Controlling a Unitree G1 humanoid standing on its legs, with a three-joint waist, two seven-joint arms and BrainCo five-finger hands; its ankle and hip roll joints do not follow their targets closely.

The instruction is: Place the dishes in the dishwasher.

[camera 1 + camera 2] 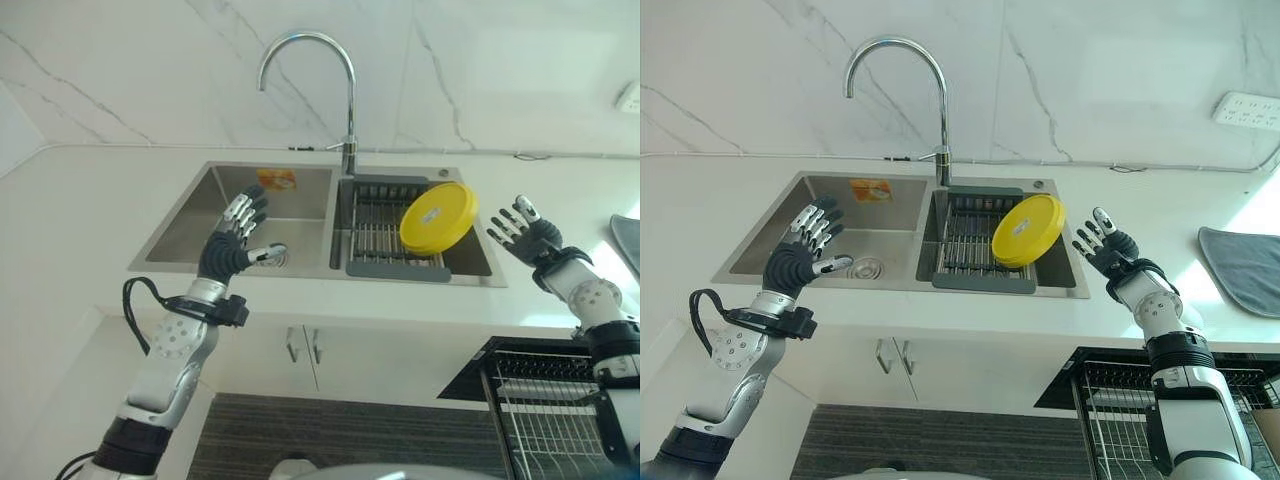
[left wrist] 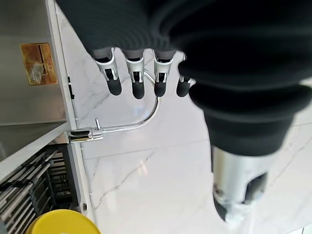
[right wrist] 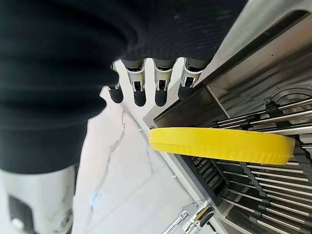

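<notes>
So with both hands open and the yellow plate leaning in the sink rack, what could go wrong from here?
1. The round yellow plate leans tilted on the metal drying rack; a nudge from the open right hand could tip it over.
2. The open left hand hovers near the curved chrome faucet and might clip it.

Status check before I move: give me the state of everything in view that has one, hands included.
yellow plate: tilted on edge in the sink rack, not held
sink rack: in the sink's right basin
left hand: open, empty
right hand: open, near the plate, apart
dishwasher rack: pulled out, no dishes visible
</notes>
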